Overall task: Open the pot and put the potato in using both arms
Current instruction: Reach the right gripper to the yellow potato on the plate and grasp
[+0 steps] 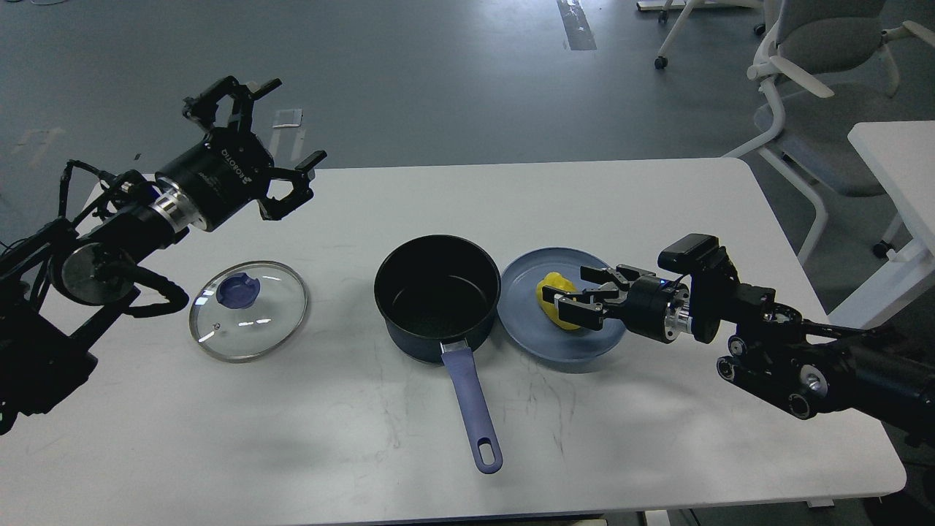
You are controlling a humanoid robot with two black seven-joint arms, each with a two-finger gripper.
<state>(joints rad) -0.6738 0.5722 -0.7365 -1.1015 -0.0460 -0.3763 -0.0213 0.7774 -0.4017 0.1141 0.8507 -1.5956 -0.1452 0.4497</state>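
Note:
The dark navy pot point(437, 296) stands uncovered at the table's middle, its periwinkle handle point(471, 405) pointing toward me. The yellow potato point(551, 290) lies on a blue-grey plate point(577, 349) just right of the pot. My right gripper point(572, 290) is low over the plate, open, with its fingers on either side of the potato's right part, which they hide. My left gripper point(298, 120) is open and empty, held high above the table's far left.
The round glass lid point(248, 312) with a blue knob lies flat on the white table point(657, 438), left of the pot. Office chairs point(811, 44) and a second white table point(895, 157) stand at the far right.

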